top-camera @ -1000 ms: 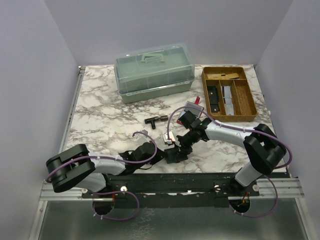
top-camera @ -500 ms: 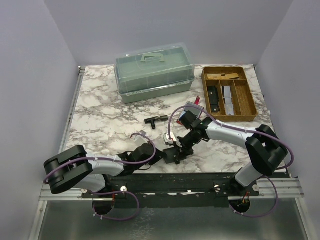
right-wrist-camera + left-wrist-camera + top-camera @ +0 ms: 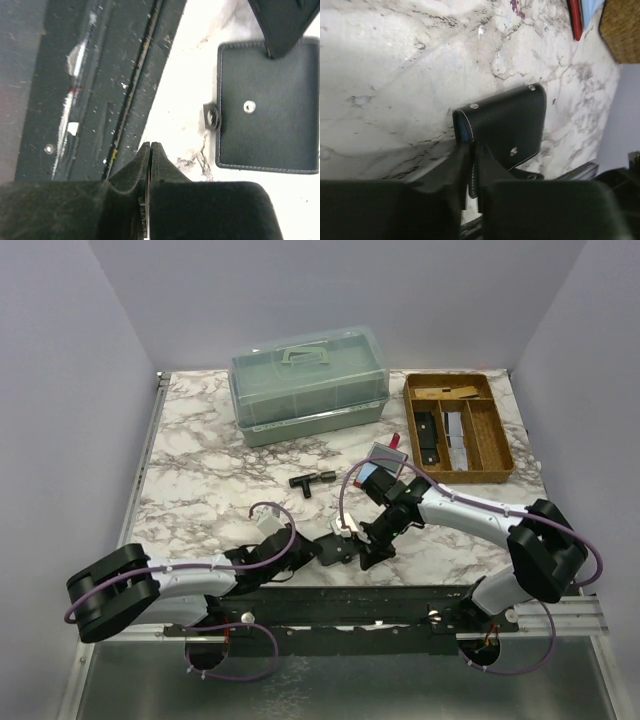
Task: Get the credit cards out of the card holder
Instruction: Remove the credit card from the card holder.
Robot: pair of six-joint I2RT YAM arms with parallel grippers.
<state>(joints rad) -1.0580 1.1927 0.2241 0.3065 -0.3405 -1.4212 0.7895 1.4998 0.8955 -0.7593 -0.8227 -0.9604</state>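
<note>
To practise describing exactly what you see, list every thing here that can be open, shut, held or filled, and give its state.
Green box: lid shut.
Card holder: folded flat, strap unsnapped, a blue card edge showing inside.
Left gripper: jaws slightly open at the holder's edge.
Right gripper: jaws shut, empty.
Wooden tray: compartments partly filled.

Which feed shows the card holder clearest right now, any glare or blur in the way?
Right wrist view: card holder sharp, stitching and snap crisp, marble beside it washed out white, right pincer a dark blurred mass. Left wrist view: holder in focus too, left pincer blurred, shadow on the marble. Top view: even light, holder tiny between both pincers.
</note>
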